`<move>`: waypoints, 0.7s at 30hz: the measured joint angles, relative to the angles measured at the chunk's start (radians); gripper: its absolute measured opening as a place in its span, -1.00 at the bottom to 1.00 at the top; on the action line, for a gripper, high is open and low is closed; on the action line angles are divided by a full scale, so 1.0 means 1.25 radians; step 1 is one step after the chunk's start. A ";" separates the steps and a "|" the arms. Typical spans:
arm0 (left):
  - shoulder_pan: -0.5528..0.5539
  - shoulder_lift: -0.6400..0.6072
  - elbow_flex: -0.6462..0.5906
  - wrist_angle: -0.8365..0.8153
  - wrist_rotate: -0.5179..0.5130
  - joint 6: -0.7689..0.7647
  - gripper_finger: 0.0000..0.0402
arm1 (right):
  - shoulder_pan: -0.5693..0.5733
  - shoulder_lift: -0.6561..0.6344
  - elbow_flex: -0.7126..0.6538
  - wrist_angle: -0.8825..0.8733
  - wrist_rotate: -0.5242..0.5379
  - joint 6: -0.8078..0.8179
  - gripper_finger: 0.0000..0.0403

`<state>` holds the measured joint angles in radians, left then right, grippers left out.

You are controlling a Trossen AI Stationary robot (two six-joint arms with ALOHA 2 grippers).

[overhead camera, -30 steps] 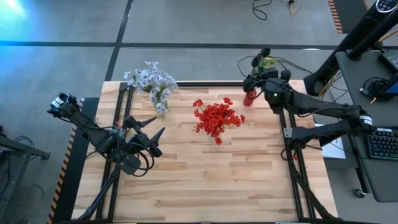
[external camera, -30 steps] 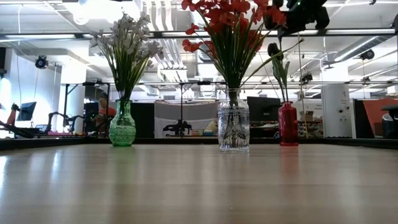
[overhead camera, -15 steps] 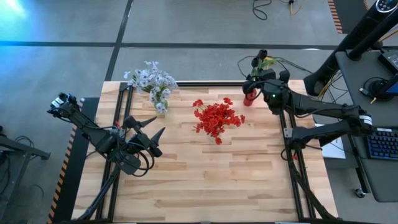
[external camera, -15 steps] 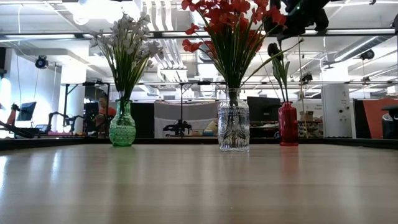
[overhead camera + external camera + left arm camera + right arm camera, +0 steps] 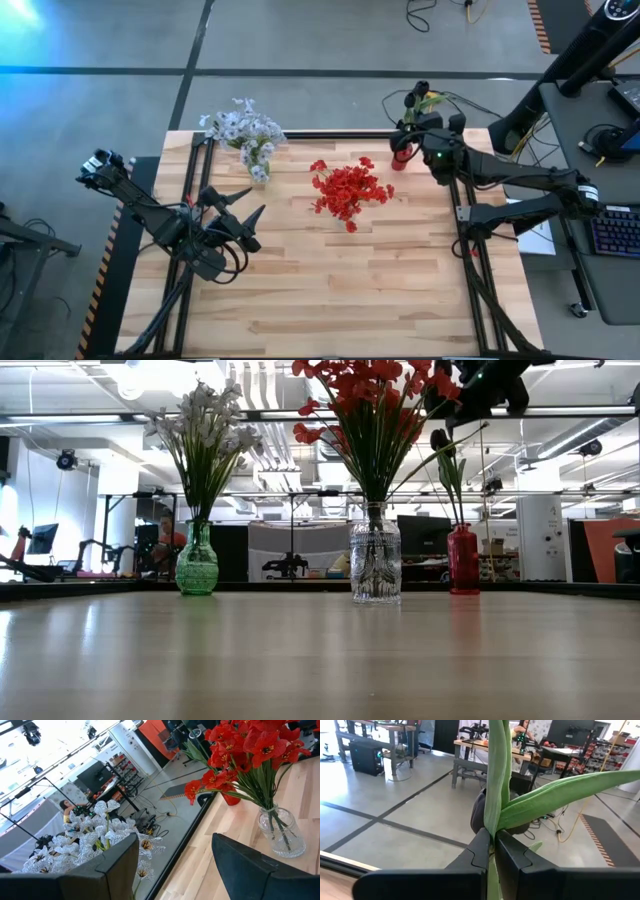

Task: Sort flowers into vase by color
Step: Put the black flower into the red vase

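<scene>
Three vases stand along the far side of the pale plank bench (image 5: 330, 290): a bulbous green glass vase (image 5: 197, 567) with white-lavender flowers (image 5: 243, 130), a ribbed clear glass vase (image 5: 375, 567) packed with red flowers (image 5: 348, 190), and a slim red vase (image 5: 462, 560). The right tool (image 5: 491, 840) is above the red vase, pinched tight on the smooth green stem of a dark-blossomed flower (image 5: 495, 790) with long blade-like leaves. The left tool (image 5: 243, 205) hangs over the bench's left side, its tapered fingers spread wide, holding nothing.
</scene>
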<state>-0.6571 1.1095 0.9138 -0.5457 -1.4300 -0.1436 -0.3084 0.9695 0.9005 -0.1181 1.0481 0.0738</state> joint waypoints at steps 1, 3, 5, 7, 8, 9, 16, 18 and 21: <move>0.000 0.000 0.000 0.000 0.000 0.000 0.16 | 0.000 0.000 -0.004 0.004 0.000 0.002 -0.94; 0.000 0.000 0.000 0.000 0.000 0.000 0.16 | 0.000 0.000 -0.016 0.021 0.001 -0.003 -0.94; 0.000 0.000 0.000 0.000 0.000 0.000 0.16 | 0.000 0.000 -0.030 0.045 0.001 -0.006 -0.94; 0.000 0.000 0.000 0.000 0.000 0.000 0.16 | 0.000 0.000 -0.040 0.068 0.000 -0.009 -0.94; 0.000 0.000 0.000 0.000 0.000 0.000 0.16 | 0.000 0.000 -0.044 0.078 0.000 -0.013 -0.94; 0.000 0.000 0.000 0.000 0.000 0.000 0.16 | 0.000 0.000 -0.045 0.081 0.001 -0.017 -0.94; 0.000 0.000 0.000 0.000 0.000 0.000 0.16 | 0.000 0.000 -0.045 0.079 0.001 -0.021 -0.94; 0.000 0.000 0.000 0.000 0.000 0.000 0.16 | 0.000 0.000 -0.045 0.074 0.001 -0.021 -0.94; 0.000 0.000 0.000 0.000 0.000 0.000 0.16 | 0.000 0.000 -0.045 0.072 0.000 -0.021 -0.94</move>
<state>-0.6571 1.1095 0.9138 -0.5456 -1.4300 -0.1432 -0.3084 0.9695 0.8436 -0.0280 1.0487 0.0479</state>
